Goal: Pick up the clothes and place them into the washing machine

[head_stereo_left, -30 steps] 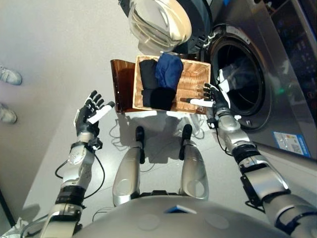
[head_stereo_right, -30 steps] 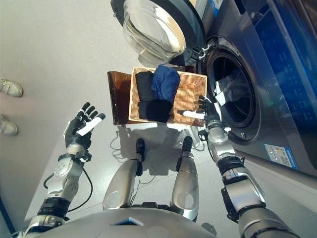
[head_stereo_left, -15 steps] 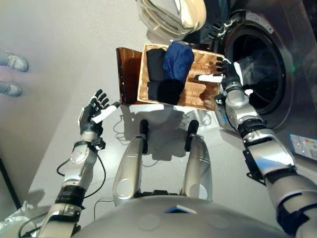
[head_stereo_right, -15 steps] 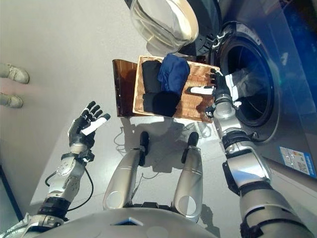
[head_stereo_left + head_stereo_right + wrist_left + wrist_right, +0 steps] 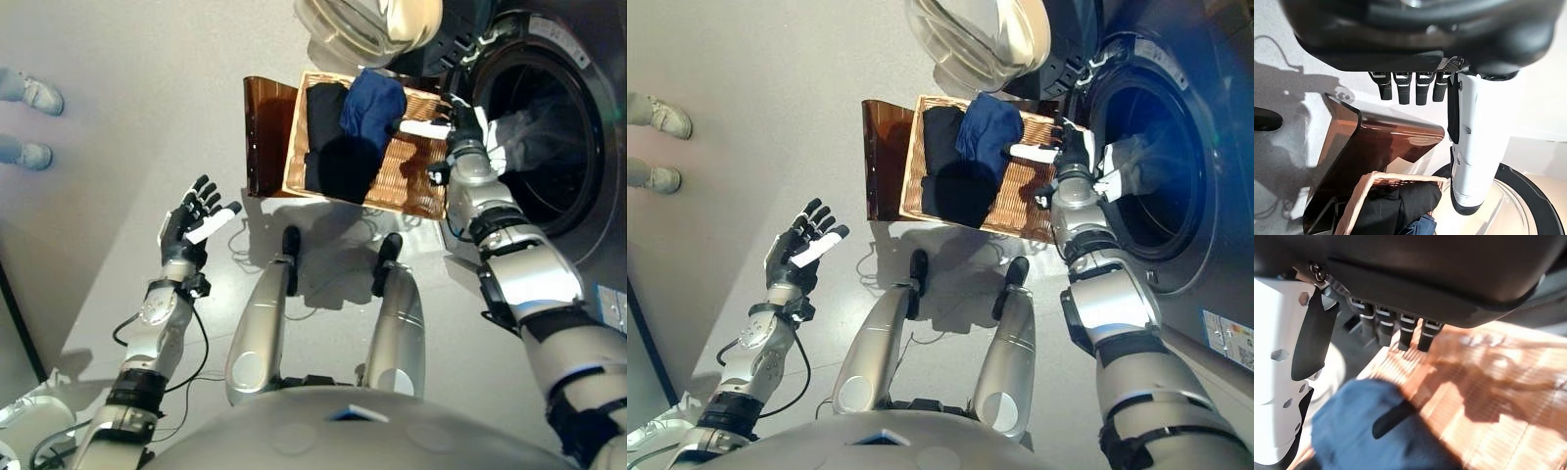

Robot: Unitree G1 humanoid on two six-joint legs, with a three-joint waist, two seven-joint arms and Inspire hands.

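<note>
A wicker basket [image 5: 411,181] sits on a brown translucent stand before the washing machine [image 5: 549,137], whose round door [image 5: 367,24] stands swung open. Inside the basket lie a blue garment [image 5: 372,103] and black clothes [image 5: 333,166]. A pale cloth [image 5: 514,132] shows inside the drum. My right hand [image 5: 456,122] hovers over the basket's right end, beside the drum opening, fingers straight and empty; its wrist view shows the blue garment [image 5: 1376,431] just below. My left hand [image 5: 191,220] is raised open over bare floor, far left of the basket.
The brown translucent stand shows at the basket's left side. A person's shoes [image 5: 29,122] show at the far left edge. Grey floor lies between my left hand and the basket.
My right hand has travelled along the basket's right end toward the blue garment. The camera has shifted, so the whole scene sits differently. My left hand holds its raised pose.
</note>
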